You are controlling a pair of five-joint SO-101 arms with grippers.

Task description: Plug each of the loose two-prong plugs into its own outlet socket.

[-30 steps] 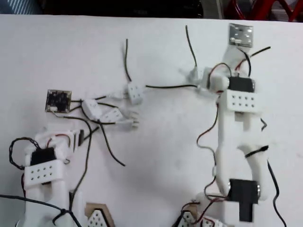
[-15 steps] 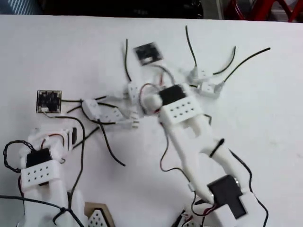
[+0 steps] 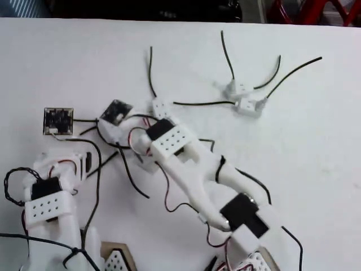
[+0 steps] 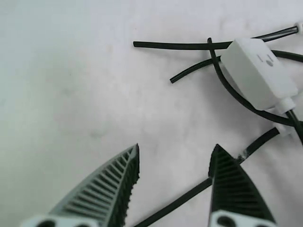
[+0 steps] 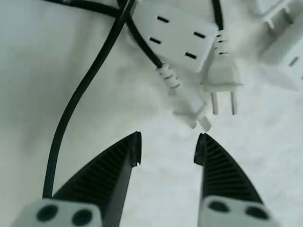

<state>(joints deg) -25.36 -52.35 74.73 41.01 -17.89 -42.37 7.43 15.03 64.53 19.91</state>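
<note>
- At least one of the insertions looks done, as judged from the leads in sight; entries run nearest first.
- Left gripper point(image 4: 175, 147): black ridged fingers spread apart and empty, low over the white worktop point(image 4: 71, 71) at its near left. A thin black cord point(image 4: 189, 191) passes beneath them, and a white rectangular plastic block point(image 4: 258, 73) lies just beyond among more cords.
- Right gripper point(image 5: 169, 135): black ridged fingers parted, holding nothing, poised over the tangle left of centre.
- White flat two-prong plug point(image 5: 221, 78): lies loose just ahead of the right fingers, both metal prongs bare. Not inserted.
- Second white plug on a ribbed black lead point(image 5: 189, 111): just beside the first, its tip likewise free. Not inserted.
- White outlet block with four slots point(image 5: 177, 33): directly beyond those two plugs, close against the first. Its visible slots are unoccupied.
- Small white block with black leads point(image 3: 248, 106) and smaller white piece point(image 3: 237, 87): far right, well apart from both arms. They look mated.
- Remaining, by estimate: grasp each loose plug, align the prongs, press home.
</note>
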